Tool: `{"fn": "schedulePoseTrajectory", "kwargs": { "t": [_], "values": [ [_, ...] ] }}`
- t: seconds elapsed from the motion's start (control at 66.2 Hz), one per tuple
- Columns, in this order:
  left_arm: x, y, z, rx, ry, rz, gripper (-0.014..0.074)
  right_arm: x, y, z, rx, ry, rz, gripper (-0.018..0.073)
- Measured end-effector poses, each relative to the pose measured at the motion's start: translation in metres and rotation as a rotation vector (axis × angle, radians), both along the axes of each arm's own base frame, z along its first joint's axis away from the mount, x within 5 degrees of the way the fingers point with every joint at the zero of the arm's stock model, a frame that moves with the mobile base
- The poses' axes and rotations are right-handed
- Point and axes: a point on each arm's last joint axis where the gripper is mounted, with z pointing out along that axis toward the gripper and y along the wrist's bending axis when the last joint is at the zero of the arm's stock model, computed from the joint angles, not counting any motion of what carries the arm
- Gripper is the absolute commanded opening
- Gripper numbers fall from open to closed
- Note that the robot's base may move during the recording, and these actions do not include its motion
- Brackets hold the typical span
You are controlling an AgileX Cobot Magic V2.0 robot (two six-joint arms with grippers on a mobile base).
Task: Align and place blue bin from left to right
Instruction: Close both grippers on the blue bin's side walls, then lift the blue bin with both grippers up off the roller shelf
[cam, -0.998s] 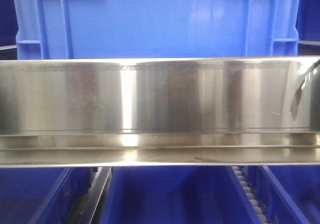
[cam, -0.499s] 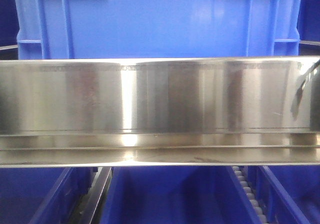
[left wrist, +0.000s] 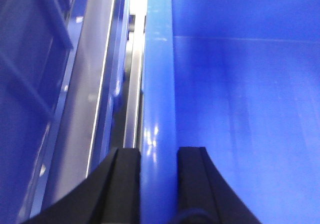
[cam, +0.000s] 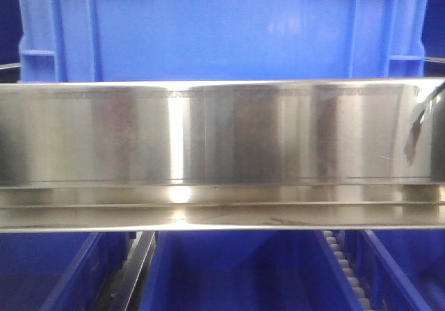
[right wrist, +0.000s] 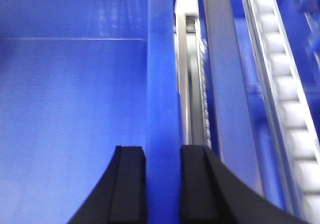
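Since half a second ago the blue bin has come nearer in the front view and looks a touch wider. Its ribbed rim was along the top edge before and is still partly in frame, and the small ledge by the left corner ribs sits a little higher.

Nearest in the left wrist view, we see the left pincer clenched on the bin's left side wall. One black finger is outside and the other is inside, both pressed to the plastic, and the wall fills the gap. The pincer lines up with the wall, which runs straight away from the camera. The bin's smooth floor lies to the right. Outside, on the left, a grey metal rail runs alongside, with a ribbed blue crate past it.

The right pincer mirrors this and grasps the right side wall the same way, with the bin's inside on the left. Just outside are metal rails, then a white roller track.

In the front view, closest to us, a shiny steel beam spans the frame. Darker blue tubs sit below it. Behind and above the beam the bin's flat wall faces us, with vertical ribs near both corners.
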Motion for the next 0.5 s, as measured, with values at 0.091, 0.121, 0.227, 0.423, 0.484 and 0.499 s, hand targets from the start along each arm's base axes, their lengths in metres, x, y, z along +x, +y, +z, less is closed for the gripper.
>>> {"fn": "schedulePoseTrajectory", "kwargs": {
  "t": [0.091,0.121,0.227,0.423,0.484,0.499],
  "values": [
    [-0.005,-0.005,0.005,0.005,0.011,-0.001,-0.0111,-0.006,-0.004,0.006,-0.001,0.004,-0.008,-0.0067],
    [-0.006,-0.006,0.008,0.008,0.008,-0.005,-0.0111,-0.008,-0.005,0.008,-0.001,0.002,-0.011,-0.0067],
    [-0.01,-0.012,0.013,0.012,-0.008,-0.018,-0.0111,-0.017,-0.012,0.022,0.003,-0.022,-0.022,-0.0067],
    [-0.019,-0.021,0.021,0.004,-0.024,-0.047,-0.0111,-0.032,-0.023,0.043,0.007,-0.067,-0.045,-0.0067],
    [-0.024,-0.021,0.027,-0.004,-0.036,-0.053,-0.0111,-0.036,-0.027,0.049,0.011,-0.075,-0.053,-0.0067],
    [-0.025,-0.022,0.028,-0.005,-0.038,-0.056,-0.0111,-0.038,-0.027,0.05,0.015,-0.078,-0.055,-0.0067]
  ]
}}
